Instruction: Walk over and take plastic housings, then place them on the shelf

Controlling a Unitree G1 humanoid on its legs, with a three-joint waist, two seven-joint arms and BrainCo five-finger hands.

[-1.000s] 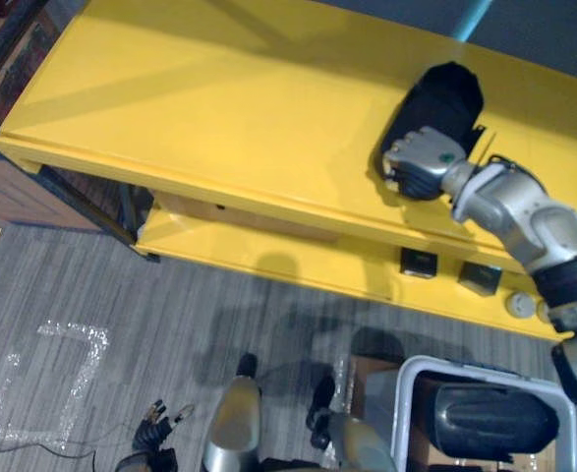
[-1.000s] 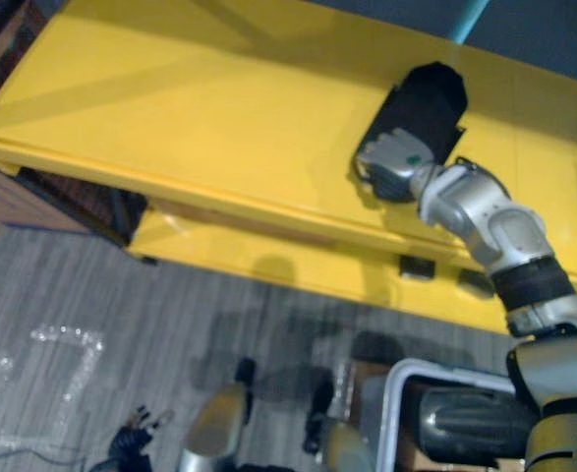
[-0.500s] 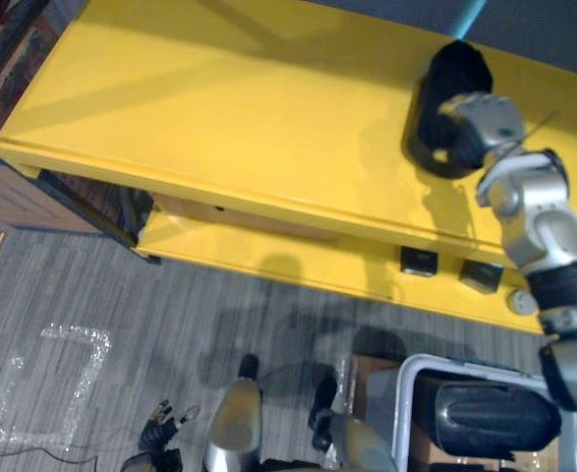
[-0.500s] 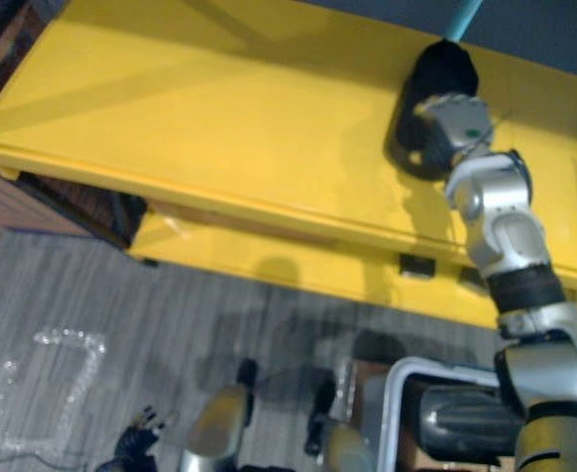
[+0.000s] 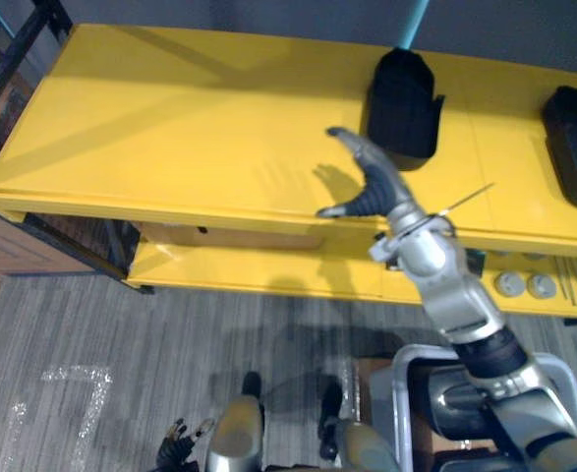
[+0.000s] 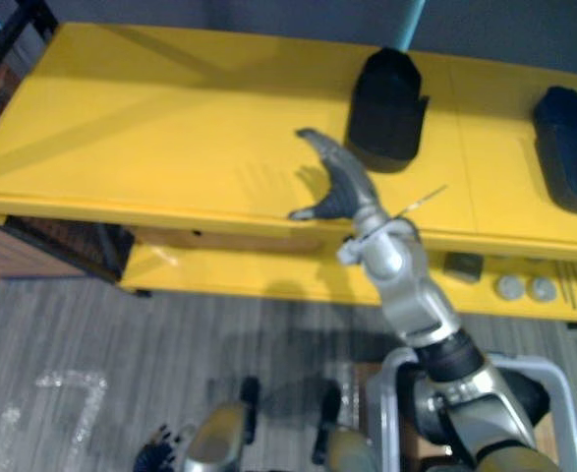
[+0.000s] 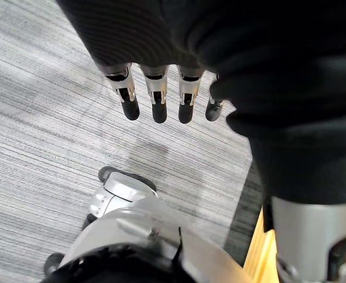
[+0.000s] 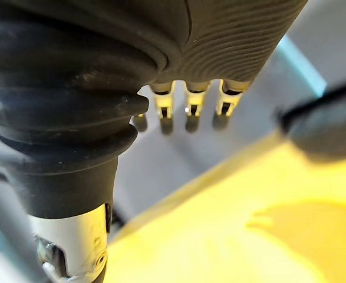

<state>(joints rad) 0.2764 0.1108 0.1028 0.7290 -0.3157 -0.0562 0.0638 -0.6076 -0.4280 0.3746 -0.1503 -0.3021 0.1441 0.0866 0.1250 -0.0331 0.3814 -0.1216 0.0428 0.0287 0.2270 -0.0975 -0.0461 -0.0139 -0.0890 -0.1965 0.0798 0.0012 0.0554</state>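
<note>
A black plastic housing stands upright on the yellow shelf's top board, near its back edge. A second black housing lies on the same board at the far right. My right hand hovers open just in front and to the left of the first housing, fingers spread and holding nothing; its straight fingers show in the right wrist view with the housing beside them. My left hand hangs low over the floor, its fingers straight and empty.
A white basket at the lower right holds another dark housing. The shelf's lower board carries two round grey parts and a small dark block. Grey carpet lies in front of the shelf.
My right hand has opened and let go of the housing, which now stands alone on the top board. The hand has drawn back to the left. The camera has shifted.
</note>
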